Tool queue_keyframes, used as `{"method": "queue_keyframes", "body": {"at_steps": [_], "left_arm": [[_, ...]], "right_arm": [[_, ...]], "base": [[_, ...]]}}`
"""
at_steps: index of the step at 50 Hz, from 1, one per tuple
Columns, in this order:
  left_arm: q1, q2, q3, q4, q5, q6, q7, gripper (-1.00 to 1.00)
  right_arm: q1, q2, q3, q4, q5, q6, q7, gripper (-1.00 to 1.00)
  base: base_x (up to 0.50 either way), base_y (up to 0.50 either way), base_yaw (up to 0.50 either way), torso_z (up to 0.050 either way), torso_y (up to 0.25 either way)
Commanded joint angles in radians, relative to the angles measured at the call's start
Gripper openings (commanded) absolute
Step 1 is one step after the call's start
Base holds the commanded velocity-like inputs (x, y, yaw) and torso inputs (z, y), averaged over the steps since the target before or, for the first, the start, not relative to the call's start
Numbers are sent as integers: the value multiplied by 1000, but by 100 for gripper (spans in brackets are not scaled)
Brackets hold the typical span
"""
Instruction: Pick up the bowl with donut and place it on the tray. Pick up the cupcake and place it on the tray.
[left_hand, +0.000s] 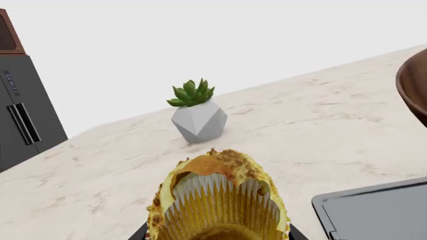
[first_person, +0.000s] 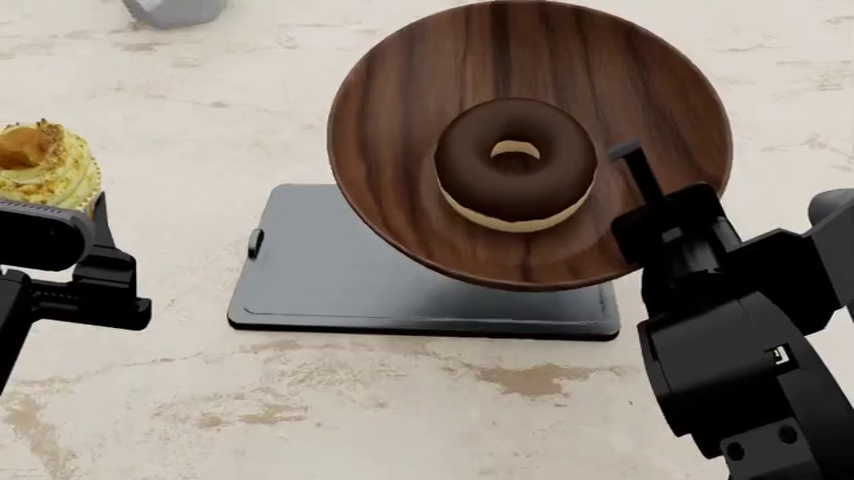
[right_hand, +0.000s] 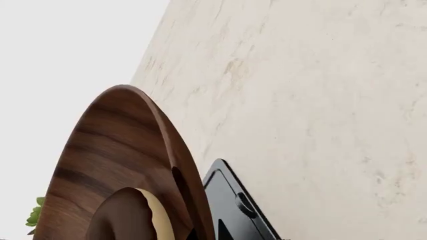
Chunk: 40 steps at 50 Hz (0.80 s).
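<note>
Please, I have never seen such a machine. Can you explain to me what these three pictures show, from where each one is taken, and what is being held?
This is a simulated robot with two arms. One picture looks down from its head; the other two come from cameras near each gripper.

The left gripper holds a cupcake, seen close up in the left wrist view. The right gripper holds a wooden bowl by its rim, with a chocolate donut inside. The bowl is above a dark tray that lies on the marble counter.

A small green plant in a grey pot stands further back.

Grey faceted planter (left_hand: 199, 122) with green succulent (left_hand: 191, 93), marble counter (left_hand: 313, 120), dark cabinet (left_hand: 23, 112)
</note>
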Motion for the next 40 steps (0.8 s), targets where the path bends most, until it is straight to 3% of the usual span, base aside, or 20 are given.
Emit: {"method": "queue_keyframes", "body": {"at_steps": [1, 26, 40], "left_arm": [[-35, 0, 8, 6, -19, -27, -20, -100], [-82, -2, 25, 49, -35, -84, -24, -100], [-97, 6, 65, 20, -28, -61, -21, -100]], "right_arm": [[19, 3, -1, 4, 0, -22, -7, -100], [60, 11, -44, 51, -40, -37, 7, -100], [149, 10, -77, 254, -112, -84, -44, -100]], "base": [[176, 7, 0, 0, 0], [116, -26, 0, 0, 1], [0, 0, 0, 0, 1]]}}
